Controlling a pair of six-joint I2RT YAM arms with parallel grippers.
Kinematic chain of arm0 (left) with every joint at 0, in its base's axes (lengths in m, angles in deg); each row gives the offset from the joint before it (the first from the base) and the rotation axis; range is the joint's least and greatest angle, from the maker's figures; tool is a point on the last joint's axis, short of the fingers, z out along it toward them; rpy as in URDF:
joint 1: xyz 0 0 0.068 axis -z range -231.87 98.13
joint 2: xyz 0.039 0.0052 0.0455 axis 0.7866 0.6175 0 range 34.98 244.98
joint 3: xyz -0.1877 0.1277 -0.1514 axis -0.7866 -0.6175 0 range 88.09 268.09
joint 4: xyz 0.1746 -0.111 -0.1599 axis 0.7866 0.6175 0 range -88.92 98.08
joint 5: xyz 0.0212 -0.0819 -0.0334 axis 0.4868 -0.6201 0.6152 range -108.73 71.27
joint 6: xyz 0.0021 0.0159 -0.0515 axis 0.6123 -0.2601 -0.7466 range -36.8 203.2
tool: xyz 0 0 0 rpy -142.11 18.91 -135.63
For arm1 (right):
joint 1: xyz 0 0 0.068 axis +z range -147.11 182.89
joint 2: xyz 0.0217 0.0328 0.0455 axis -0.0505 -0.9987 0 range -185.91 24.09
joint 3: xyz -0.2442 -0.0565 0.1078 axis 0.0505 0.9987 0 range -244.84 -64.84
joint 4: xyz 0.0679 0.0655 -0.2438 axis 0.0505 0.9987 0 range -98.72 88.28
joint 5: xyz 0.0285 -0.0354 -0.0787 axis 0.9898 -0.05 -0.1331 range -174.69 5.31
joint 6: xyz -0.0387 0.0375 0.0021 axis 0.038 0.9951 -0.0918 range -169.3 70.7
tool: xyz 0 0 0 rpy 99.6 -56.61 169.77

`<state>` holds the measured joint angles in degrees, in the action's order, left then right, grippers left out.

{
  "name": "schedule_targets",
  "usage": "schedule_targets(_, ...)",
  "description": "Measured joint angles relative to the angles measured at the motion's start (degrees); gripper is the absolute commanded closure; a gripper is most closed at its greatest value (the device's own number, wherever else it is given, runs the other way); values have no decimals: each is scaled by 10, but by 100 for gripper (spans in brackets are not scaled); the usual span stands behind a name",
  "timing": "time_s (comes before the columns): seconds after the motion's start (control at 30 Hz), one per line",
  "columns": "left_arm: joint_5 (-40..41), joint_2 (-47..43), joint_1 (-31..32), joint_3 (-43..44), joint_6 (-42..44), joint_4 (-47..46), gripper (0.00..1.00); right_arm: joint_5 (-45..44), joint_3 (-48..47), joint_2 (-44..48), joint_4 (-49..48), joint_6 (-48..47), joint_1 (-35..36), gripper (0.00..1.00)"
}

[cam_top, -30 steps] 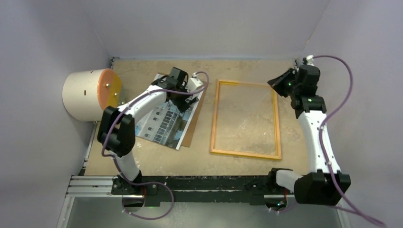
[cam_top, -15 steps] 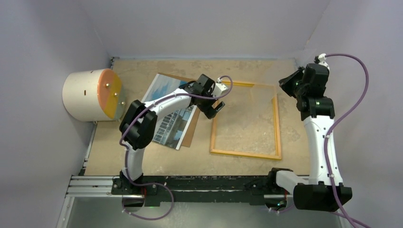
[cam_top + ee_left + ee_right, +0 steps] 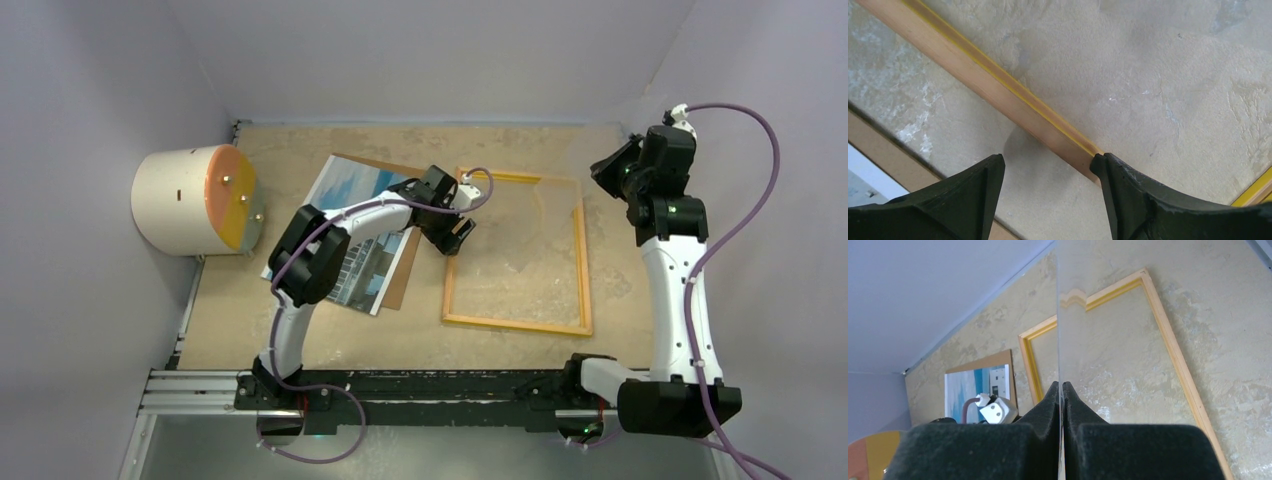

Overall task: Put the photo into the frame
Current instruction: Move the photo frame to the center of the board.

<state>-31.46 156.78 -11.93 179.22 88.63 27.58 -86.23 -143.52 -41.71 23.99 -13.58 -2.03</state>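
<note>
On the table (image 3: 300,335) the frame (image 3: 515,323) lies flat, with the photo (image 3: 343,190) just beside it, resting on the backing board (image 3: 398,283). My right gripper (image 3: 1060,387) is pinched tight on the clear pane (image 3: 1058,315), holding one edge up over the frame. My left gripper (image 3: 1047,162) stands open astride the frame's left rail, gripping nothing. If I clamp and drag that rail, the frame could knock the pane loose.

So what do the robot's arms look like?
The left arm and right arm are white tubes with chunky black joints. A purple cable loops along each. The left pincer and right pincer have black, wedge-shaped fingers.
</note>
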Motion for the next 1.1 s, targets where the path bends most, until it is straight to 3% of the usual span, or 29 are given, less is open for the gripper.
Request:
schedule_targets(0.73, 71, -97, 7, -143, 89, -65, 29, 77, -2, -9, -28, -1, -1, 100)
schedule_targets(0.97, 103, -115, 6, -162, 117, -68, 27, 143, -4, -10, -36, -2, -1, 100)
schedule_targets(1.1, 117, -121, 2, -167, 131, -65, 20, 194, -6, -14, -43, -2, -1, 100)
